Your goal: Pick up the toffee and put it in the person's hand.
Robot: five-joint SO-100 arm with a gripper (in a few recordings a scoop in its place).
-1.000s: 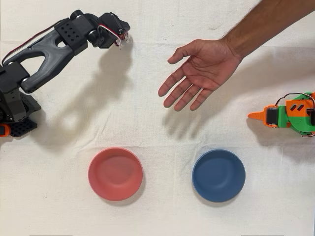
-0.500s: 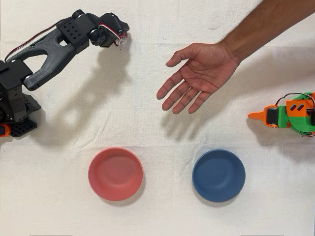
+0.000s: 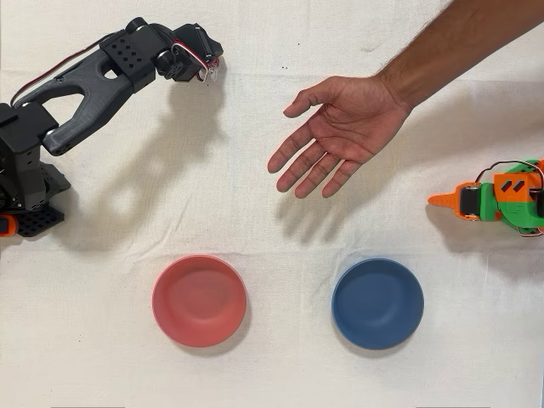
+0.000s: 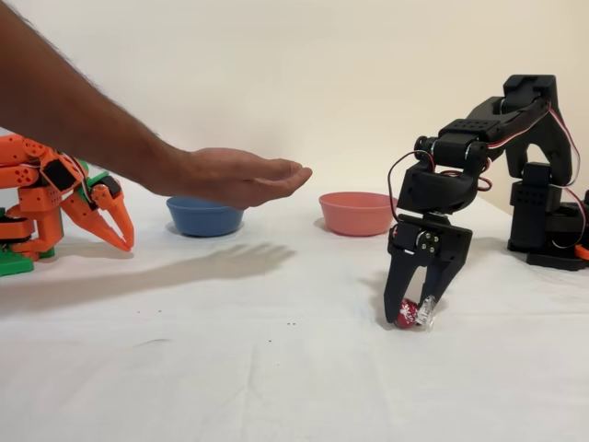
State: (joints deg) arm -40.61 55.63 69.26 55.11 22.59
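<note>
Your black arm's gripper is pointing straight down at the white cloth, its two fingers pinching the toffee between their tips; the red sweet is sitting at table level, and whether it is lifted clear cannot be told. In the overhead view the gripper is at the upper left, and the person's hand is lying well apart to its right and slightly lower, palm up, fingers pointing back toward your arm. You are likely facing a lift, then a sideways carry across bare cloth to that palm. The pink bowl and blue bowl are lying off that line; the orange arm is idle.
</note>
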